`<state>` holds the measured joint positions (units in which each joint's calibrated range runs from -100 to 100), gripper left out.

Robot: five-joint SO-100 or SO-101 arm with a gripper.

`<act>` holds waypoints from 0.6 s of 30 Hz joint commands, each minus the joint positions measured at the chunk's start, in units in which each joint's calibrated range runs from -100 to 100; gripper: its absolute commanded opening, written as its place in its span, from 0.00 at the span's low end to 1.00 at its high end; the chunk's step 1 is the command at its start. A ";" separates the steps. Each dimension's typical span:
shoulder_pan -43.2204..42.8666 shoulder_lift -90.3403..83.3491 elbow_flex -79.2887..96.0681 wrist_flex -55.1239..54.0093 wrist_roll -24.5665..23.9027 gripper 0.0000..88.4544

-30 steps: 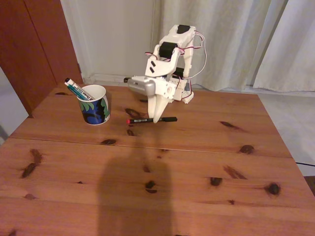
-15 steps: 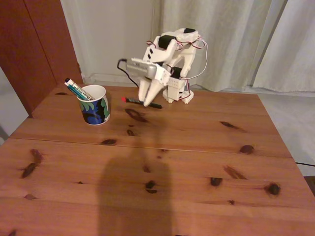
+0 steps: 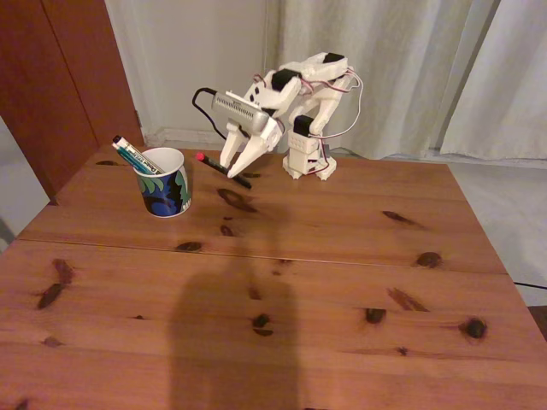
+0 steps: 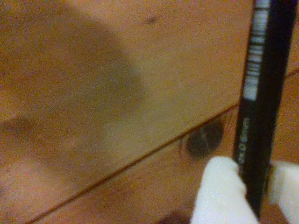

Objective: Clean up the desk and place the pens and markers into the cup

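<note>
We see the gripper (image 3: 238, 167) clamped on the thin black pen (image 3: 224, 168), aloft at roughly three o'clock of the cup (image 3: 164, 182), which apparently holds two others already, so next it must tip above the rim.

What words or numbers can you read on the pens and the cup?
Black pen held in the claw: white print that looks like "0.6mm", blurry, so not certain.
Same pen, higher up: a white barcode with tiny print, too blurred to read.
White marker in the cup: green lettering on its barrel, too small to read.
Cup: a leafy pattern, no words to read.
</note>
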<state>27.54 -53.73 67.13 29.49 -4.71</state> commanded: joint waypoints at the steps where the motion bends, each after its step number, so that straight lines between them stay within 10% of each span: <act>1: 1.21 -1.75 1.49 -6.39 0.16 0.01; 18: 6.44 -1.84 3.92 -27.30 -6.71 0.01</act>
<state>33.11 -53.73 71.72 6.51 -9.55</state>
